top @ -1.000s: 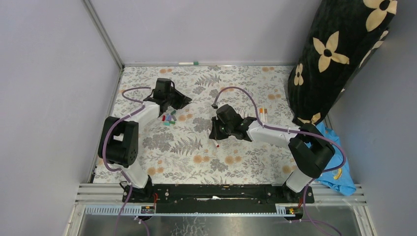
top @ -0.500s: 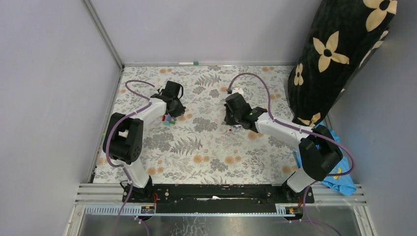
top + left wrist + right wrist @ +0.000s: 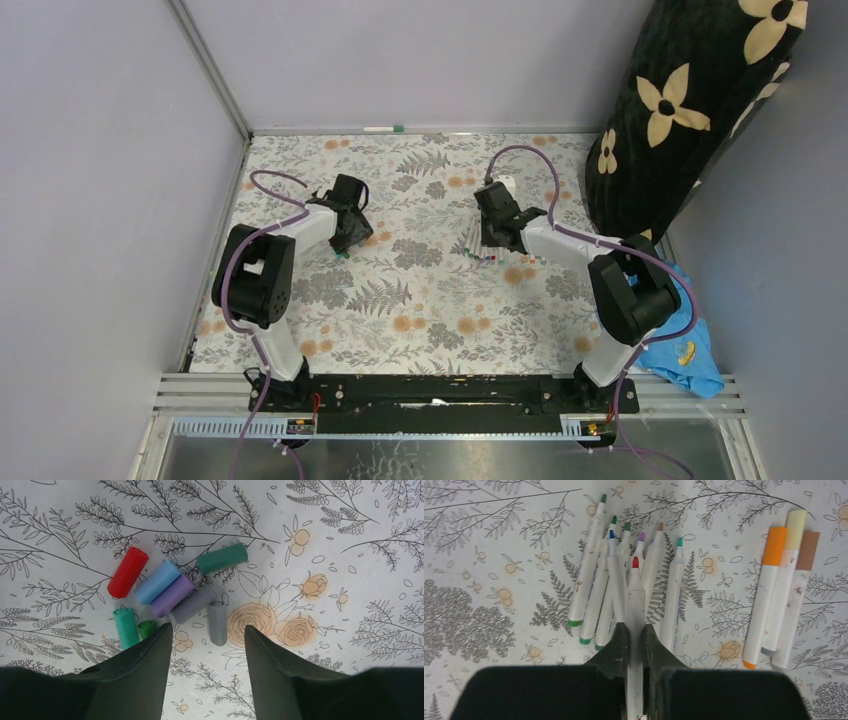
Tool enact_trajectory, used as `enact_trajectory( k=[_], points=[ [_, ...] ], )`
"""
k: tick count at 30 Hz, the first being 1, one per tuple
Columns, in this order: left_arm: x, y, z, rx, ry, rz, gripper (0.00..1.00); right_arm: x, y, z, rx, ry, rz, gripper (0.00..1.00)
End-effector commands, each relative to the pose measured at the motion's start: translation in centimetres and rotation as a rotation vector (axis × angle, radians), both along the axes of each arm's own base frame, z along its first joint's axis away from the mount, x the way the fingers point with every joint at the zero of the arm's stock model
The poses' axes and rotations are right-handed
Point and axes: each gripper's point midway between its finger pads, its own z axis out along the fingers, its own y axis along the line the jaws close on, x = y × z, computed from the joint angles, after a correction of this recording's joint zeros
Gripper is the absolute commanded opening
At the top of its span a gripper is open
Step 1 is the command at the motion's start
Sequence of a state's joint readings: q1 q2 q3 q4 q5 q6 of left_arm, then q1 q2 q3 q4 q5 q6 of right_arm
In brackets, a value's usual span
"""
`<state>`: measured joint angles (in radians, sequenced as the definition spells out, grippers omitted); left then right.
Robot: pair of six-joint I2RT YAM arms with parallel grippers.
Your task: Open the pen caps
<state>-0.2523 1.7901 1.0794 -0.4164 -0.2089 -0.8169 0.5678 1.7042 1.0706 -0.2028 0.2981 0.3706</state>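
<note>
Several loose pen caps lie in a cluster under my left gripper (image 3: 207, 632): red (image 3: 127, 572), light blue (image 3: 157, 582), purple (image 3: 172, 596), dark green (image 3: 222, 558), teal (image 3: 125, 627) and two grey. One grey cap (image 3: 217, 623) lies on the cloth between the open fingertips, which do not touch it. My right gripper (image 3: 634, 630) is shut on an uncapped white pen with a red tip (image 3: 635, 590), held over a row of uncapped pens (image 3: 596, 580). Beside them lie three capped pens with an orange cap (image 3: 775, 545), a pale yellow cap (image 3: 796, 527) and a brown cap (image 3: 808, 550).
A black cushion with cream flowers (image 3: 690, 110) stands at the back right, close to the right arm. A blue cloth (image 3: 690, 345) lies off the table's right side. One more pen (image 3: 383, 129) rests along the back wall. Grey walls close the left and rear.
My left gripper dropped onto the cap cluster and opened, leaving a grey cap there. The right arm carried the red-tipped pen back and right, over the row of pens.
</note>
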Motion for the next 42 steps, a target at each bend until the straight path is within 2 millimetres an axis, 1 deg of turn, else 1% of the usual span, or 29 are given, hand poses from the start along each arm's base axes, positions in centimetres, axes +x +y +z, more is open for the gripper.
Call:
enact_trajectory(
  k=[1,4,7,10,15,19,20,23,26,29,31,34,37,42],
  points=[
    [0.8,0.7,1.5,0.018,-0.068,0.018,0.62,2.0,-1.0,1.2,-0.038,-0.060,-0.046,0.08],
    [1.0,0.5,2.6,0.004,-0.096,0.014,0.63,2.3,-1.4,0.9,-0.055,-0.061,-0.053,0.09],
    [1.1,0.2,3.7,-0.021,-0.130,0.008,0.63,2.6,-1.7,0.3,-0.075,-0.051,-0.056,0.11],
    [1.1,-0.2,4.3,-0.044,-0.153,0.000,0.63,2.8,-2.1,-0.4,-0.097,-0.044,-0.069,0.14],
    [1.1,-0.6,5.3,-0.072,-0.183,-0.014,0.64,3.1,-2.4,-1.3,-0.114,-0.034,-0.086,0.25],
    [1.0,-0.7,5.8,-0.078,-0.196,-0.019,0.66,3.2,-2.2,-1.8,-0.107,-0.022,-0.079,0.34],
    [1.0,-0.7,5.9,-0.080,-0.200,-0.020,0.66,3.3,-2.1,-1.6,-0.099,-0.027,-0.079,0.36],
    [0.9,-0.8,6.2,-0.089,-0.208,-0.019,0.67,3.4,-2.0,-0.9,-0.091,-0.043,-0.075,0.36],
    [0.9,-1.0,6.9,-0.103,-0.224,-0.023,0.68,3.5,-2.3,0.9,-0.084,-0.081,-0.088,0.37],
    [0.9,-1.3,7.7,-0.120,-0.244,-0.031,0.68,3.5,-3.3,2.6,-0.095,-0.110,-0.115,0.39],
    [1.0,-1.7,8.2,-0.134,-0.258,-0.043,0.68,3.4,-4.2,2.9,-0.102,-0.101,-0.135,0.39],
    [1.0,-2.6,8.8,-0.163,-0.275,-0.075,0.68,3.0,-5.8,2.5,-0.096,-0.076,-0.171,0.40],
    [0.9,-3.2,8.9,-0.180,-0.271,-0.103,0.70,2.6,-7.2,1.8,-0.086,-0.050,-0.202,0.41],
    [0.8,-4.0,8.9,-0.195,-0.269,-0.135,0.73,2.3,-8.9,0.6,-0.079,-0.002,-0.226,0.42]
  ],
)
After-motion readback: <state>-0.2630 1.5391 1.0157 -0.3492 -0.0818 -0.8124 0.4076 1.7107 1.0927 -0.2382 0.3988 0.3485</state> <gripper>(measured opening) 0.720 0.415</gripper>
